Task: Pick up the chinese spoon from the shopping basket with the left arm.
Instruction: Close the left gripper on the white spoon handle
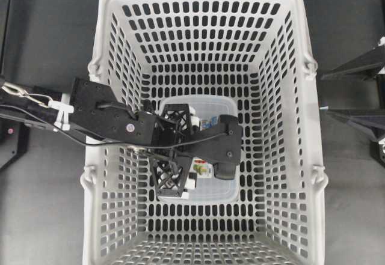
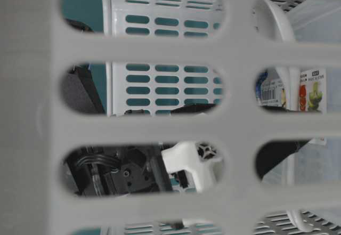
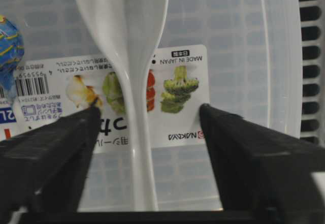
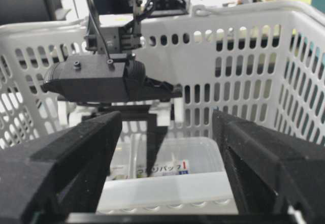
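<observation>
Left tool [image 3: 147, 148] is spread wide inside the basket [image 1: 313, 127]; in the left wrist view we see its two black fingers [image 3: 45, 158] flanking the spoon [image 3: 129, 56], not touching it. Spoon lies on the lid of the clear container [image 3: 238, 41], bowl at the top of that frame, handle running down the middle between the fingers. From overhead, left arm [image 1: 108, 118] crosses the basket's left rim to mid-frame. Right tool [image 4: 165, 168] sits outside the basket, also spread wide, holding nothing.
</observation>
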Tool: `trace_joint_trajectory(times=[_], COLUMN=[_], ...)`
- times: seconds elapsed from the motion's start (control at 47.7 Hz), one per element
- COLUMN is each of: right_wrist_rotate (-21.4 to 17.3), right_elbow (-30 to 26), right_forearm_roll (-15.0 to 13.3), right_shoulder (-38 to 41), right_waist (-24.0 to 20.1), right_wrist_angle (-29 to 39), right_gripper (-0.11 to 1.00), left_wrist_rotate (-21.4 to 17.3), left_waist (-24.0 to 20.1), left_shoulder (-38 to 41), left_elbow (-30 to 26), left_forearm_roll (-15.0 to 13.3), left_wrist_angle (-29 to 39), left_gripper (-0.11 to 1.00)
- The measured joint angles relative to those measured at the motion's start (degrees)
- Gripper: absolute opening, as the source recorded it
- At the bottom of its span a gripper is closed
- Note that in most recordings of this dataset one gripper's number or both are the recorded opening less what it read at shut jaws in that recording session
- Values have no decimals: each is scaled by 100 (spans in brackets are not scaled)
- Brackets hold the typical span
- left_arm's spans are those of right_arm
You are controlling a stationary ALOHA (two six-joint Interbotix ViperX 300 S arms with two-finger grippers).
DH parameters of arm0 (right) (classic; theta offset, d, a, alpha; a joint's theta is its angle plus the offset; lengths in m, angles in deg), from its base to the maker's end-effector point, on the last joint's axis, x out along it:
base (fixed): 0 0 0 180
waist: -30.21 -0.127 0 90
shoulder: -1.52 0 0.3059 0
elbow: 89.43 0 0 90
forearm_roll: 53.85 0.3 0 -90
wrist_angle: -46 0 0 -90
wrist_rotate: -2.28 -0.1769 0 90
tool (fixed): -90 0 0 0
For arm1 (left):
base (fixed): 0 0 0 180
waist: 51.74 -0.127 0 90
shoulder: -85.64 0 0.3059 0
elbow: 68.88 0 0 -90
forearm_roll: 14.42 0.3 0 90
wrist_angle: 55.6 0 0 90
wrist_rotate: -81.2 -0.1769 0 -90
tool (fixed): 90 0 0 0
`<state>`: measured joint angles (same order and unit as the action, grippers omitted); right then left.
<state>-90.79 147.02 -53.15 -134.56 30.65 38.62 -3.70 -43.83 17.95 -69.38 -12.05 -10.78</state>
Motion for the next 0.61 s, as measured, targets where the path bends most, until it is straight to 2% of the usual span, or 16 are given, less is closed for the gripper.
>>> trace_joint_trajectory(times=[0.168,0.21,0.441,0.608], right_wrist_rotate=[0,0,0,0], right_elbow=[9,9,9,9], right_forearm_roll=[0,0,0,0], right_shoulder=[0,0,0,0], right_waist=[0,9,0,0], right_wrist_angle=[0,0,0,0], right_gripper=[69,69,69,69], left_wrist_rotate=[-26,-44,-44,-18], left_waist=[0,0,0,0], left_shoulder=[0,0,-105,-431], left_elbow=[0,-9,-229,-1037], left_forearm_roll=[-9,0,-9,0], left_wrist_angle=[-9,-9,176,923], left_gripper=[19,12,12,12])
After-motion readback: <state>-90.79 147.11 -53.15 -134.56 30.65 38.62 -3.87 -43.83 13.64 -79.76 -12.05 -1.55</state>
